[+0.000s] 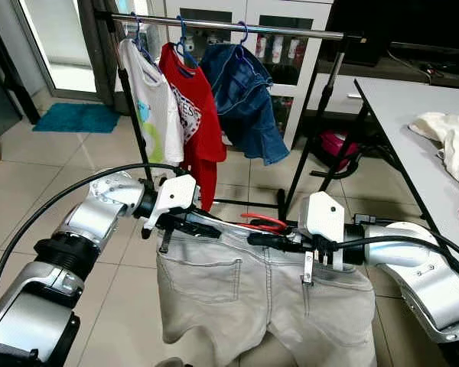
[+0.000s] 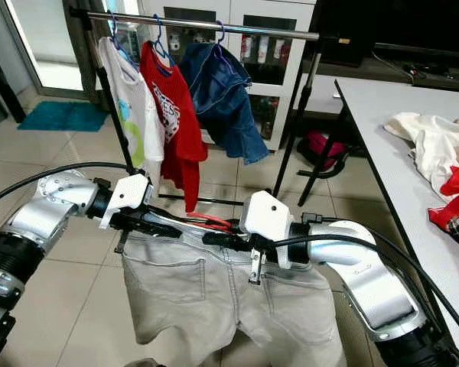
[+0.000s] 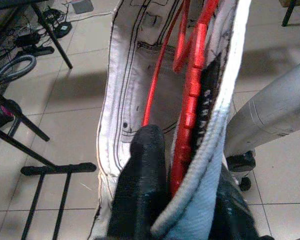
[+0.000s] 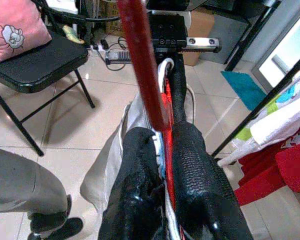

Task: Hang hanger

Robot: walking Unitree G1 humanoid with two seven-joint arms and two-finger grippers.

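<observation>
While both claws pinch the waistband, the red hanger (image 1: pixel 264 220) sits inside the beige pants (image 1: pixel 252 294), held out level in front of the rack rail (image 1: pixel 237 27). Left claw (image 1: pixel 203 227) and right claw (image 1: pixel 269 240) are each clamped on fabric and hanger together. Probably best to lift evenly and aim the hook at the bare rail beside the denim jacket (image 1: pixel 243 99).

At upper left we see a teal rug (image 1: pixel 76 117) on the beige tiled floor (image 1: pixel 30 176); at right, crumpled white cloth (image 1: pixel 447 141) lies on a grey table (image 1: pixel 398 115).
</observation>
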